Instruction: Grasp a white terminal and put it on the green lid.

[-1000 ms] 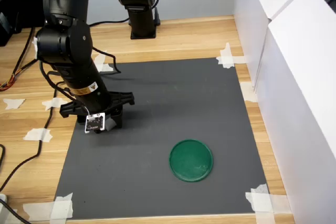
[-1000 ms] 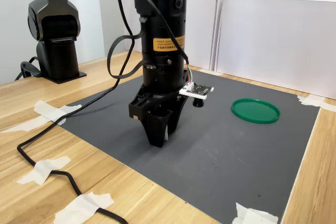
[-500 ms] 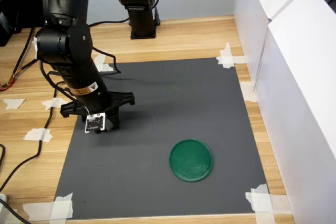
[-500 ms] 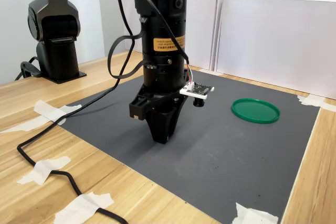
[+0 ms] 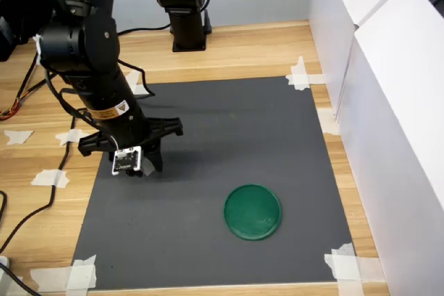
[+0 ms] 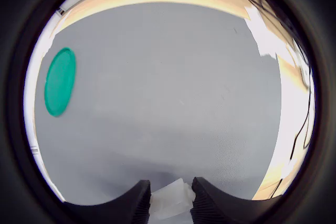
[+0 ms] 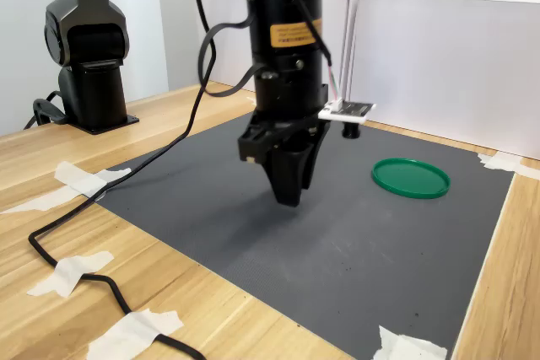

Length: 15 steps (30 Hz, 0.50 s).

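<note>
Your gripper (image 6: 170, 203): both dark fingers pressed against the sides of the white terminal (image 6: 171, 199), which sits pinched between the fingertips in the wrist view. In the first exterior view a bit of the terminal shows between the fingers; in the second it is hidden by them, and you see only the gripper (image 7: 288, 194) pointing straight down, its tip raised clear of the grey mat (image 7: 354, 242).

Your green lid (image 5: 252, 211): flat on the mat, bare, well apart from the gripper. In the first exterior view it lies toward the near right part of the mat, while the gripper (image 5: 147, 166) hangs over the left part. In the second exterior view the lid (image 7: 411, 178) sits to the right of the gripper and farther back. In the wrist view the lid (image 6: 60, 81) shows at the edge of the picture, far from the fingers.

Your surroundings: the mat is fixed to a wooden table (image 5: 243, 46) with white tape pieces (image 5: 300, 74) at its corners. A second black arm base (image 5: 184, 5) stands at the far edge. White panels (image 5: 388, 102) wall the first exterior view's right side. A black cable (image 7: 76, 267) trails across the table.
</note>
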Available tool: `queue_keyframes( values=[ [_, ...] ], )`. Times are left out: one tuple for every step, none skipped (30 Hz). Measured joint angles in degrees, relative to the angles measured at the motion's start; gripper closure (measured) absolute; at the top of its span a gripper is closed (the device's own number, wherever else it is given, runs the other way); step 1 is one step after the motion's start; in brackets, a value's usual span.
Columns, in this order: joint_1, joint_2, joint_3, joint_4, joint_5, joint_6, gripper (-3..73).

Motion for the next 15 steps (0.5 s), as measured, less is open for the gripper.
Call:
queue_keyframes(
  values=[
    [1.1,0.0,-1.1,0.0,0.6,0.0,40.7],
    [2.3,0.0,-2.2,0.0,1.2,0.0,40.7],
    [3.5,0.0,-3.2,0.0,1.7,0.0,40.7],
    [4.7,0.2,-4.5,0.0,2.3,0.0,40.7],
    [5.9,0.4,-5.6,0.0,2.9,0.0,40.7],
    [7.1,0.6,-6.4,0.0,3.4,0.0,40.7],
    [8.3,1.0,-7.5,0.0,4.0,0.0,40.7],
    [9.5,1.5,-8.4,0.0,4.3,0.2,40.7],
    [10.6,2.1,-9.4,0.0,4.3,0.5,40.7],
    [11.7,2.8,-10.3,0.1,4.3,0.9,40.7],
    [12.8,3.6,-11.3,0.1,4.4,1.2,40.7],
    [13.5,4.2,-12.1,0.2,4.4,1.6,40.7],
    [14.3,5.1,-13.0,0.2,4.4,2.0,40.7],
    [15.0,6.0,-13.9,0.3,4.4,2.4,40.7],
    [15.6,7.0,-14.7,0.3,4.4,2.8,40.7]
  ],
)
